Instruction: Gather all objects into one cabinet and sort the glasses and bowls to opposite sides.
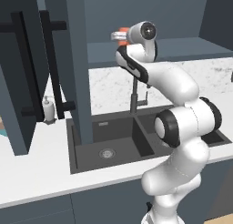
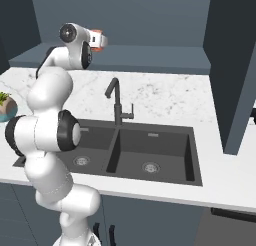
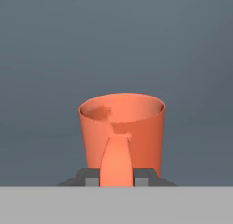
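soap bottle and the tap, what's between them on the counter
In the left base view, an open cabinet door hangs in front of the stretch between the soap bottle and the tap; below it lies the left sink basin.

dark double sink [image 2: 165,155], black faucet [image 2: 116,102], soap dispenser [image 1: 48,110], plant pot [image 2: 7,109]

Matt orange cup [image 3: 122,132]; plain white counter [image 2: 165,97]; matt dark sink [image 2: 150,152]

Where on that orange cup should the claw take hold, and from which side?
The orange cup stands upright with an open mouth and thin wall. Best is probably the handle facing the claw: one finger on each side, coming from the open front of the shelf. The hand view suggests just that grip.
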You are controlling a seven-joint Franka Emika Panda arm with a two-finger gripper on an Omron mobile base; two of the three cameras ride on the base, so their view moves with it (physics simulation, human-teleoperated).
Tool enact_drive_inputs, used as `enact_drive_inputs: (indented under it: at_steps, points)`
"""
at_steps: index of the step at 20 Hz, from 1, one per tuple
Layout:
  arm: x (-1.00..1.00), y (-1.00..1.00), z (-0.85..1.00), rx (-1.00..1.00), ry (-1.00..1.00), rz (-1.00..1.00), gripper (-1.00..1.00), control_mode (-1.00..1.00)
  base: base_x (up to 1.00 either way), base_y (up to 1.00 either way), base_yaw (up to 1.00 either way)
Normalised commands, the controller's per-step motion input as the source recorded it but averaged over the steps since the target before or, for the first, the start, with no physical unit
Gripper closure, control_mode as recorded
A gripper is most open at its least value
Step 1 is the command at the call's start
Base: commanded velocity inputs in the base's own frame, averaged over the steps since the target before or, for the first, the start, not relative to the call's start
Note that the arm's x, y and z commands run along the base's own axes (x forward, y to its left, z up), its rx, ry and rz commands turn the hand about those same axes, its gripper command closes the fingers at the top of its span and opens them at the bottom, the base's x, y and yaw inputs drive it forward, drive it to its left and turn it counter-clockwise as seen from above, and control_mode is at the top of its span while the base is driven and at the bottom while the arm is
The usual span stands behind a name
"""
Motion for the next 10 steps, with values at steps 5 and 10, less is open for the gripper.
enact_drive_inputs:
  at_steps: [5, 10]
  points:
    - [-0.89, -0.01, 0.07, 0.0, -0.13, 0.0, 1.0, -1.0, 0.0, 0.0, 0.0]
    - [-0.89, 0.0, 0.01, 0.0, -0.09, 0.0, 1.0, -1.0, 0.0, 0.0, 0.0]
